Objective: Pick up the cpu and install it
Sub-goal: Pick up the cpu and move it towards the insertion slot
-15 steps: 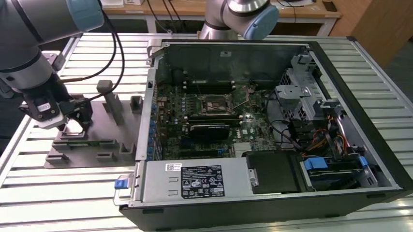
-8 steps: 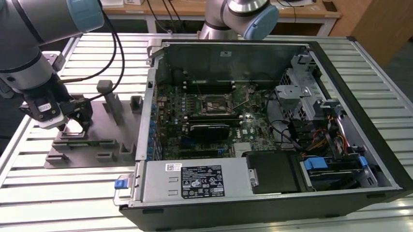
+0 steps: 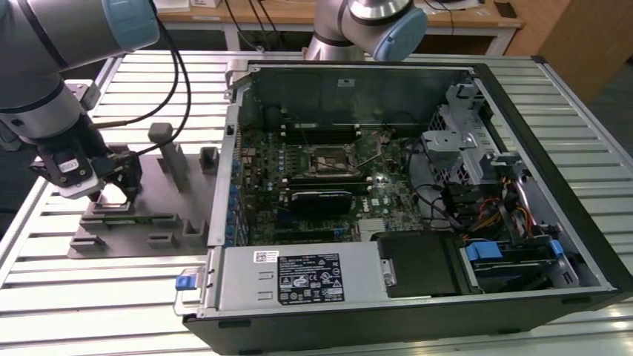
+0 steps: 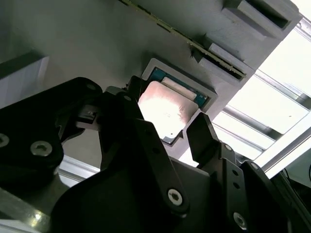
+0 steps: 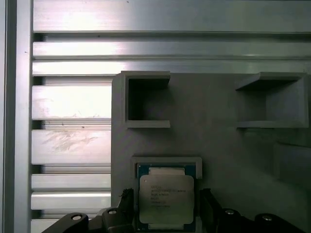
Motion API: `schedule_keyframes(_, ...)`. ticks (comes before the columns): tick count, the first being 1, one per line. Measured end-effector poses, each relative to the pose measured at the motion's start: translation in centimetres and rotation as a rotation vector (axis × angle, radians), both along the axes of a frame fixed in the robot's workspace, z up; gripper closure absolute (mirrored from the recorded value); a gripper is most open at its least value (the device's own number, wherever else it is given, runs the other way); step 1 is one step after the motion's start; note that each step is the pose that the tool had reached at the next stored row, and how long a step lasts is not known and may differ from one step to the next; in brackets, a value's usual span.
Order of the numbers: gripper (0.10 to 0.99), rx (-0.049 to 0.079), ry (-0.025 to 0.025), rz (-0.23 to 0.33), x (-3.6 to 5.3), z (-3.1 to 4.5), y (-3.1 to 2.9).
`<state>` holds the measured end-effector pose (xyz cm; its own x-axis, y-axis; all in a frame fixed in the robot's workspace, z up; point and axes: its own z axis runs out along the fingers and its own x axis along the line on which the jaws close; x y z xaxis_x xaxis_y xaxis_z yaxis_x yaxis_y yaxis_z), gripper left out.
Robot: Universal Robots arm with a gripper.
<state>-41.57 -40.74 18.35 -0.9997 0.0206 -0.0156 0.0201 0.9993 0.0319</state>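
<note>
**Op:** At the fingertips first: where's the cpu (image 5: 166, 196)?
**Me:** Right between them. I see the gripper (image 5: 166, 201) spread, one finger (image 5: 206, 206) on each side of the chip. It's straddling it, with a thin gap on both sides in the first wrist view. Not pinching anything.
**Op:** How's the chip lying?
**Me:** Flat, silver top up, in its shallow pocket on the grey holder plate (image 5: 233, 145). Two open box slots (image 5: 146, 99) sit just beyond it.
**Op:** Surface?
**Me:** Slatted aluminium table (image 3: 99, 297). On the exterior view's right, well apart from the gripper, I've got the open computer case (image 3: 554, 170) with its motherboard (image 3: 390, 196) showing. A wooden desk (image 3: 287, 13) is behind that.
</note>
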Motion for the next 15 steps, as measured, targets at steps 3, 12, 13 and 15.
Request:
schedule_keyframes(3, 0.439, 0.0, -0.0003, 0.0, 0.0, -0.03, 0.16)
schedule_keyframes(12, 0.451, 0.0, -0.0001, 0.0, 0.0, -0.04, 0.26)
schedule_keyframes(13, 0.514, 0.0, 0.0, 0.0, 0.0, -0.03, 0.27)
schedule_keyframes(15, 0.545, 0.0, -0.0001, 0.0, 0.0, -0.04, 0.28)
